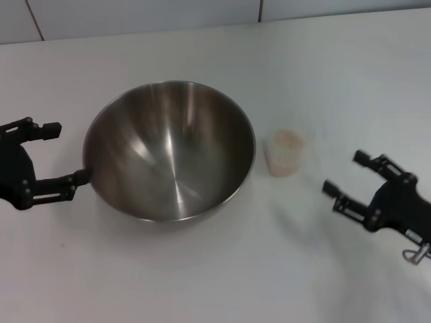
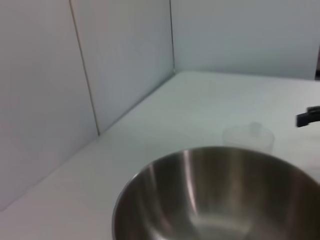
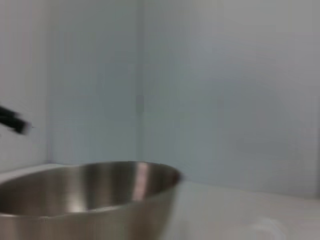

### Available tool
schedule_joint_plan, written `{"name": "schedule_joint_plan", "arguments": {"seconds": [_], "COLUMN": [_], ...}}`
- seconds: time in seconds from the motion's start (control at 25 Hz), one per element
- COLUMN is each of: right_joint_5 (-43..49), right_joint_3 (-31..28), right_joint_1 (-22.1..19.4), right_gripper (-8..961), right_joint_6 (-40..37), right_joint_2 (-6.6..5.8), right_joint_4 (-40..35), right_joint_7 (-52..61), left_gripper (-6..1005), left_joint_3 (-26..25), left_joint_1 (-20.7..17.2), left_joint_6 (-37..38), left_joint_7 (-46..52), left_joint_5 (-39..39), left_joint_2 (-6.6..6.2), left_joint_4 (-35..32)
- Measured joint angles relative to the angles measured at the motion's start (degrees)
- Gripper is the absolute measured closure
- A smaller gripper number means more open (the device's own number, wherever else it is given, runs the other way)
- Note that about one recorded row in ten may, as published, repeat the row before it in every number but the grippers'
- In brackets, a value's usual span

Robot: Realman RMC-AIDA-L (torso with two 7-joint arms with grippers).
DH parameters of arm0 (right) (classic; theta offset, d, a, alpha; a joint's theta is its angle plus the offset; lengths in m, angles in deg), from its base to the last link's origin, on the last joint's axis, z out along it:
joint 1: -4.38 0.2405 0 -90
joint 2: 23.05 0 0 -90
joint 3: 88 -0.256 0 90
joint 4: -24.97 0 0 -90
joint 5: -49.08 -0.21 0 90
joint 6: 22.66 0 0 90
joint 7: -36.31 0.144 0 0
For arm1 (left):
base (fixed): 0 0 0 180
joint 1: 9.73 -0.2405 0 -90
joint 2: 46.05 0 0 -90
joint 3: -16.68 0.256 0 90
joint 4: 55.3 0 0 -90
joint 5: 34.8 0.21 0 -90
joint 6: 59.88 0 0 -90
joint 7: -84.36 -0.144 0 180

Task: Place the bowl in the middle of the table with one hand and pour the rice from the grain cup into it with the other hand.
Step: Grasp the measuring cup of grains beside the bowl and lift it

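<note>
The shiny steel bowl [image 1: 168, 151] stands upright on the white table [image 1: 222, 269], a little left of the middle, with nothing in it. The clear grain cup [image 1: 286, 153] stands just right of the bowl, holding pale rice [image 1: 287, 138]. My left gripper [image 1: 64, 155] is open at the bowl's left side, with its near fingertip [image 1: 79, 177] at the rim. My right gripper [image 1: 345, 173] is open and empty, right of the cup and apart from it. The left wrist view shows the bowl [image 2: 215, 195] and the cup [image 2: 248, 137] behind it. The right wrist view shows the bowl [image 3: 90, 195].
A pale panelled wall [image 1: 135, 13] runs along the table's far edge. One finger of the right gripper shows in the left wrist view [image 2: 310, 116], and one finger of the left gripper in the right wrist view [image 3: 12, 120].
</note>
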Motion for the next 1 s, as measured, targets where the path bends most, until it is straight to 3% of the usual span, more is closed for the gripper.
{"name": "schedule_joint_plan", "arguments": {"seconds": [0.04,0.2,0.56,1.0], "right_joint_5": [0.00,0.00,-0.02,-0.08], "right_joint_3": [-4.50,-9.54,-11.95,-15.97], "right_joint_1": [0.18,1.65,3.97,6.57], "right_gripper": [127,127,126,126], "right_joint_6": [3.27,8.49,11.84,15.16], "right_joint_2": [0.16,0.22,0.27,0.27], "right_joint_4": [0.81,2.84,7.33,8.12], "right_joint_7": [-0.27,-0.67,-7.89,-8.11], "left_gripper": [136,137,139,139], "left_joint_3": [0.00,-0.13,0.35,0.19], "left_joint_1": [0.00,-1.90,-2.03,-1.16], "left_joint_6": [0.00,-0.14,-0.28,0.01], "left_joint_7": [0.00,-4.10,-7.64,-9.62], "left_joint_5": [0.00,-4.89,-5.48,-6.57], "left_joint_2": [0.00,-0.23,-0.03,-0.03], "left_joint_4": [0.00,4.30,7.31,11.24]}}
